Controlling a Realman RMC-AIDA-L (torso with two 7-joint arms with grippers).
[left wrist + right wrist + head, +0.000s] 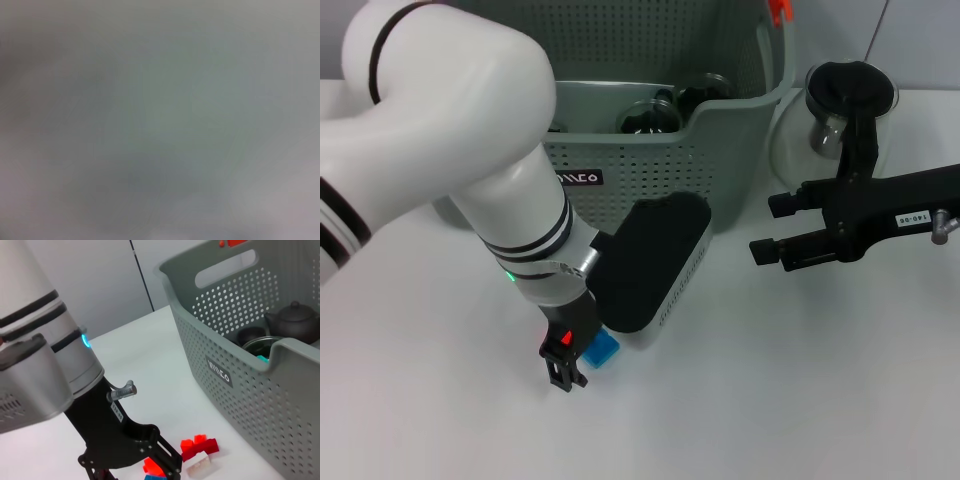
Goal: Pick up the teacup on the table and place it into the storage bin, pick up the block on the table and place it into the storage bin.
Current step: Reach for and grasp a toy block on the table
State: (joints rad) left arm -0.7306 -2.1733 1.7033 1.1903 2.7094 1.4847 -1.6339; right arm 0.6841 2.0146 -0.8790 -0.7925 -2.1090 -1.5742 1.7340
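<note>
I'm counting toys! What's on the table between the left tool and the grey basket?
In the right wrist view, a red block and a whitish block lie between the left tool and the storage bin.

One storage bin (740, 130), one teapot (292, 320), several blocks (200, 446).

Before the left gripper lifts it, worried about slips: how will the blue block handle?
The blue block looks like small hard plastic, so probably stiff and light. Flat faces suggest it won't roll; smooth sides might slip. The left gripper is close beside it; the right gripper idles open near the bin.
</note>
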